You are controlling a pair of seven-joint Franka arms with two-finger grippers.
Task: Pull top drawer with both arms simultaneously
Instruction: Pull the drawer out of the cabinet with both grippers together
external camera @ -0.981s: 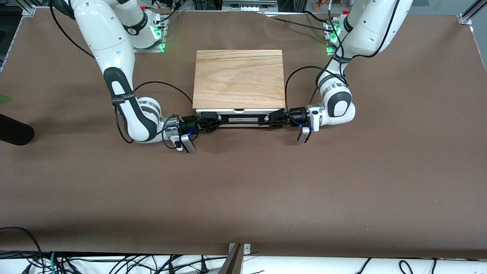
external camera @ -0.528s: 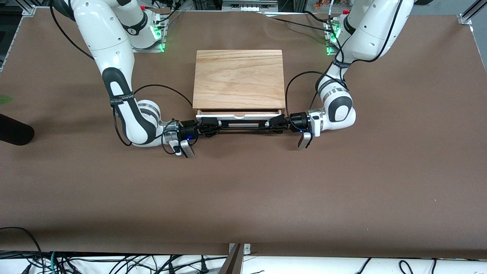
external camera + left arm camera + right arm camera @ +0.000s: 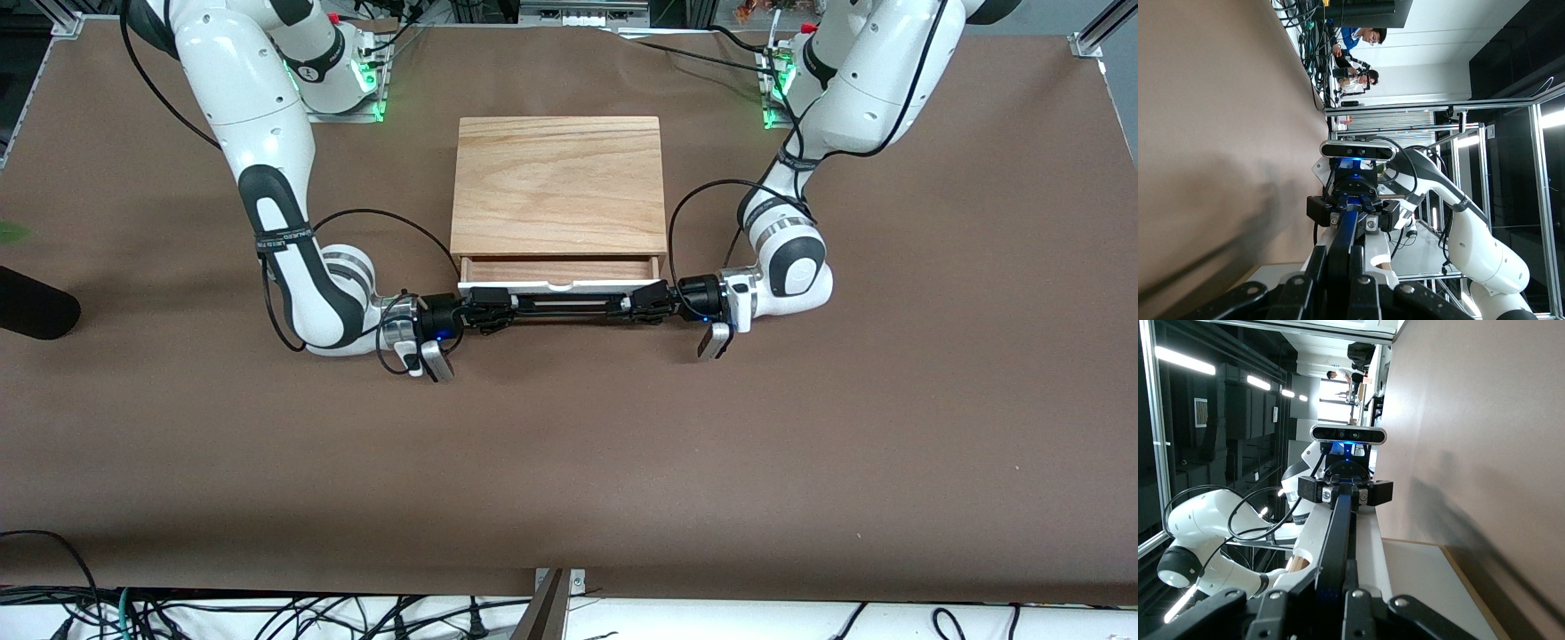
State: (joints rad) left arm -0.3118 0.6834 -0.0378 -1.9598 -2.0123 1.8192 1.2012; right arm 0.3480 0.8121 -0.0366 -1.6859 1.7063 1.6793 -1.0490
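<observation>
We have the shallow top drawer with its white front panel [image 3: 560,286] standing partly out of the light oak cabinet with the flat wooden top [image 3: 558,182], at the middle of the table, with a strip of its reddish-brown wooden inside [image 3: 560,268] showing between the cabinet's front edge and the panel. The long thin black wire handle [image 3: 562,305] runs along the front of that panel, on the side nearer the front camera, and we hold it at both ends: our right gripper [image 3: 513,305], on the white jointed arm that comes from the base toward the right arm's end of the table, is clenched on the end of the handle at its own side, and our left gripper [image 3: 620,305] grasps the opposite end. In the left wrist view [image 3: 1343,257] and in the right wrist view [image 3: 1335,570] the black fingers close on the dark bar, and each view looks straight down the handle at the other arm's gripper. We judge that we are in the pulling step itself, the drawer opened only a little of its likely travel. The next move calls for both arms to draw evenly toward the front camera, at the same pace and height, so the drawer does not skew in its runners on the brown table covering [image 3: 569,462].
</observation>
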